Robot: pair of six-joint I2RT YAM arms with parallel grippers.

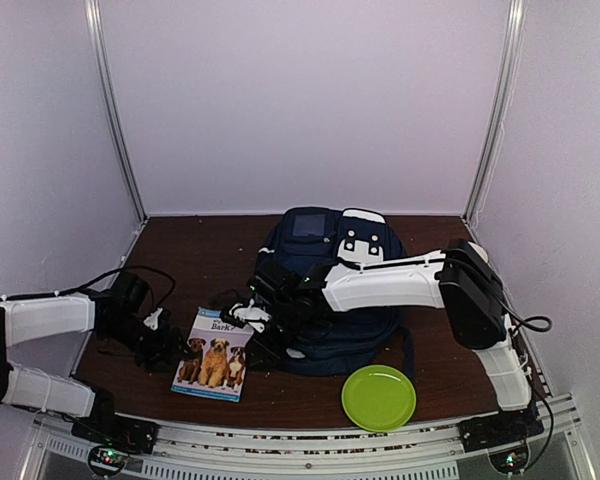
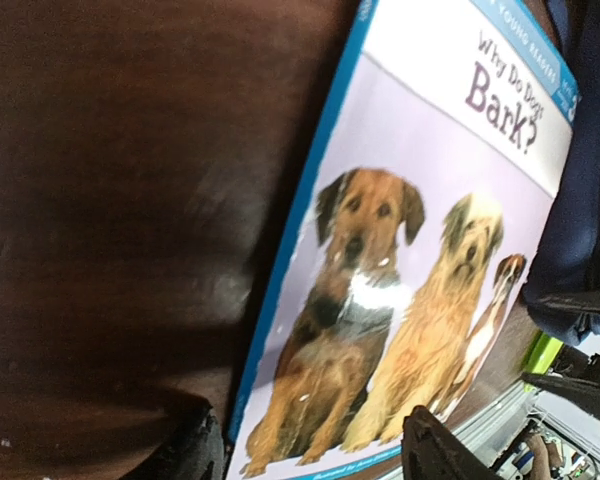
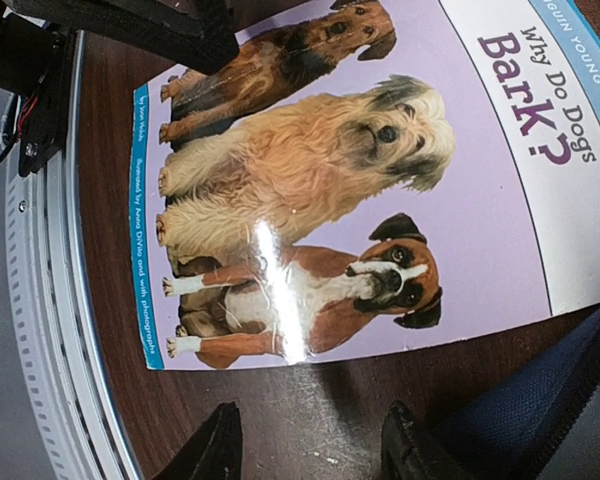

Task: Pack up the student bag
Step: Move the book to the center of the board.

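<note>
The student bag (image 1: 332, 290), navy with a white patch, lies at the table's middle. Left of it lies a book (image 1: 213, 355) with three dogs on its cover, flat on the table. My left gripper (image 1: 165, 345) is low at the book's left side. In the left wrist view, the left gripper (image 2: 315, 455) stands open, one finger over bare table and the other past the book's (image 2: 410, 260) near corner. My right gripper (image 1: 265, 335) hangs between book and bag. It (image 3: 310, 450) is open over bare wood beside the book (image 3: 360, 190), with bag fabric (image 3: 540, 410) at its right finger.
A lime green plate (image 1: 378, 397) sits near the front edge, right of the book. The brown table (image 1: 200, 250) is walled by white panels at the back and sides. A metal rail (image 1: 300, 452) runs along the near edge.
</note>
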